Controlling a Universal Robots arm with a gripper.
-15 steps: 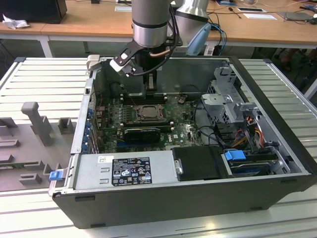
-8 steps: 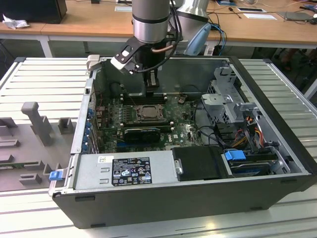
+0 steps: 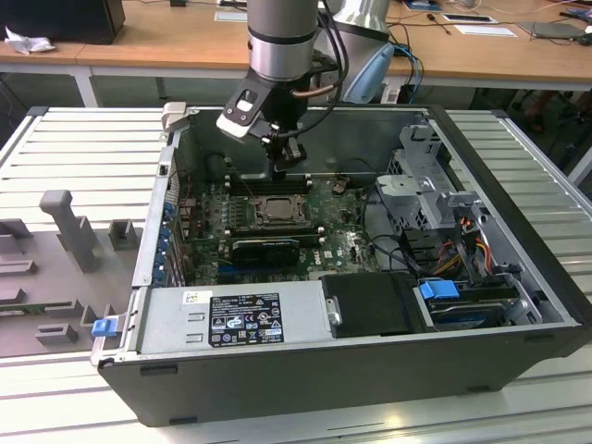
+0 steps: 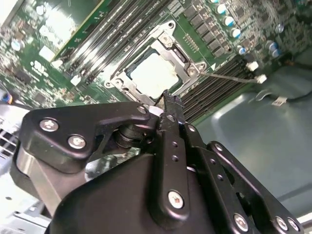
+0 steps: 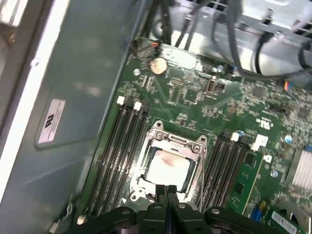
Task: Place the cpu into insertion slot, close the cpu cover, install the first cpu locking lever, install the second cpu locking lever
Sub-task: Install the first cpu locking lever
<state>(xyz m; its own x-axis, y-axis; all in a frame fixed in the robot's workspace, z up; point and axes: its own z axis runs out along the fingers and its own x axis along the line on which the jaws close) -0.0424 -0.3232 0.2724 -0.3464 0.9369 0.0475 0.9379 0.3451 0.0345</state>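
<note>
1 cpu [image 4: 153,73] in 1 insertion slot [image 4: 178,54]

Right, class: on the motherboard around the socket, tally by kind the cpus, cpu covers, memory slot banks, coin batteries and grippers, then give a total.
cpu: 1
cpu cover: 1
memory slot banks: 2
coin battery: 1
gripper: 1
Total: 6

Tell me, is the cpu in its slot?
In: the cpu lies flat inside the insertion slot, framed by the cpu cover.
</note>
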